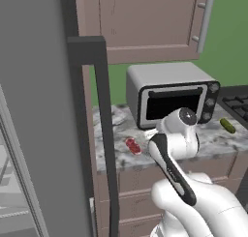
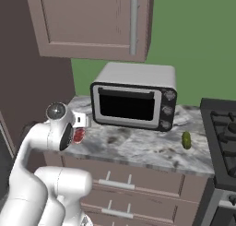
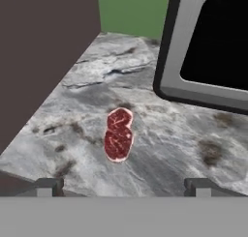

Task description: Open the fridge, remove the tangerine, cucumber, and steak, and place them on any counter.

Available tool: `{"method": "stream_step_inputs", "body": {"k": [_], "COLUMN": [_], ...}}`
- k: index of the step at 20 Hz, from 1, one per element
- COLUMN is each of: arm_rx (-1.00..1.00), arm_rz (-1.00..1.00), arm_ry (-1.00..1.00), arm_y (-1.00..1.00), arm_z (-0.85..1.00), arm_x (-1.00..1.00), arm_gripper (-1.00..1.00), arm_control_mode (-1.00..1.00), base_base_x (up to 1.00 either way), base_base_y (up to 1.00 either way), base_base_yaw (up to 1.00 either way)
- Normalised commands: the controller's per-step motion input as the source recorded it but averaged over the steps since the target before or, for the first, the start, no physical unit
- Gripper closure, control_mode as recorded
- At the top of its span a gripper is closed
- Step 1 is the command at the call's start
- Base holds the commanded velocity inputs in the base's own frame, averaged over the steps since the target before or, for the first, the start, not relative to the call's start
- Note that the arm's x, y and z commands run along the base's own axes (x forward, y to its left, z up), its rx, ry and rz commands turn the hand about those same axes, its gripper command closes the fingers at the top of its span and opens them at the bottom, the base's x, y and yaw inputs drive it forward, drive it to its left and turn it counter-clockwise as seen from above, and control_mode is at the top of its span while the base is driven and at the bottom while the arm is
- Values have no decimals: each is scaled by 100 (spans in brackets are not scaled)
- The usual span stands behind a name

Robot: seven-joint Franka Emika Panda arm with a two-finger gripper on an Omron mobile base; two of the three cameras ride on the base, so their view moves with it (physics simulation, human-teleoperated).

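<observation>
The steak (image 3: 118, 134), a small red marbled slab, lies flat on the marbled counter (image 3: 174, 134), just ahead of my gripper (image 3: 123, 187). The fingertips (image 3: 46, 186) stand wide apart with nothing between them, so the gripper is open. From the base, the steak (image 1: 133, 145) sits near the counter's left end, close to the open fridge door (image 1: 38, 110) with its dark handle (image 1: 104, 134). The cucumber (image 1: 227, 125), dark green, rests at the counter's right end by the stove; it lies in front of the toaster oven's right corner (image 2: 186, 140). The tangerine is out of view.
A silver toaster oven (image 1: 169, 98) stands at the back of the counter, right of the steak. A black stovetop (image 2: 223, 128) borders the counter on the right. Taupe wall cabinets (image 2: 92, 22) hang above and drawers (image 2: 120, 181) sit below.
</observation>
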Motion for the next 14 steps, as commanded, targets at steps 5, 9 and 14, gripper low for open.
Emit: {"method": "stream_step_inputs", "body": {"k": [5,9,14], "arm_rx": [0,0,0], "arm_rz": [-1,-2,-2], "arm_ry": [4,12,2], "arm_y": [-26,-34,-10], "arm_z": [100,84,12], "arm_x": [-72,-62,-24], "arm_gripper": [-100,-100,-100], "arm_control_mode": [-100,-100,100], "base_base_x": [0,0,-58], "base_base_y": [0,0,-18], "base_base_yaw": [0,0,-5]}}
